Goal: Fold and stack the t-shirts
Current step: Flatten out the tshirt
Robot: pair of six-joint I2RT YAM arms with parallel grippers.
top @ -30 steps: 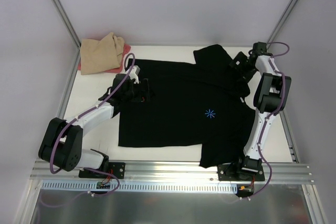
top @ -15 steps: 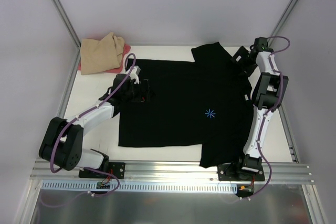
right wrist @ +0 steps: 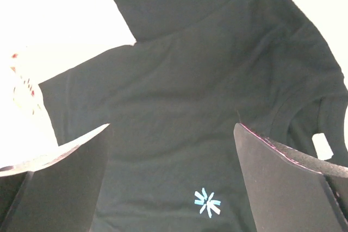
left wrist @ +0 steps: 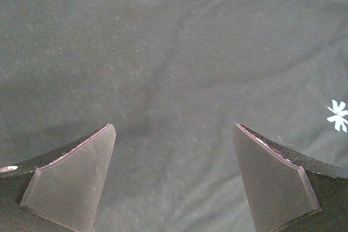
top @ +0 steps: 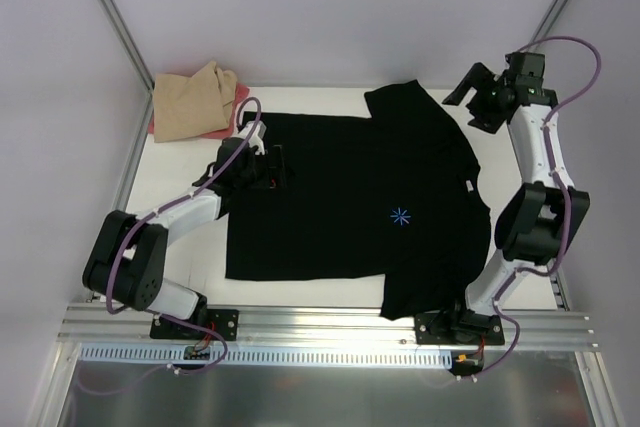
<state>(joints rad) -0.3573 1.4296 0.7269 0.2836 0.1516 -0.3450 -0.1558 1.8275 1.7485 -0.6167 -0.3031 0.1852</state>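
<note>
The black t-shirt [top: 350, 197] lies spread flat on the white table [top: 165, 162], collar to the right, with its light-blue starburst [top: 400, 215] facing up. My left gripper [top: 277, 169] is open, low over the shirt's upper left corner; its wrist view shows open fingers [left wrist: 76, 183] over black cloth [left wrist: 174, 52]. My right gripper [top: 470, 97] is open and empty, raised above the back right. Its wrist view looks down on the shirt [right wrist: 206, 91] and the starburst [right wrist: 207, 203]. The tan shirt [top: 190, 102] lies folded on the pink-red one [top: 212, 133] at the back left.
Grey walls and metal frame posts [top: 110, 17] close in the table on three sides. An aluminium rail [top: 330, 327] with both arm bases runs along the near edge. A white neck label [right wrist: 322, 146] shows at the collar.
My right gripper has risen and moved back and to the right, off the shirt's upper right part. The left gripper has stayed in place on the shirt's left side.
</note>
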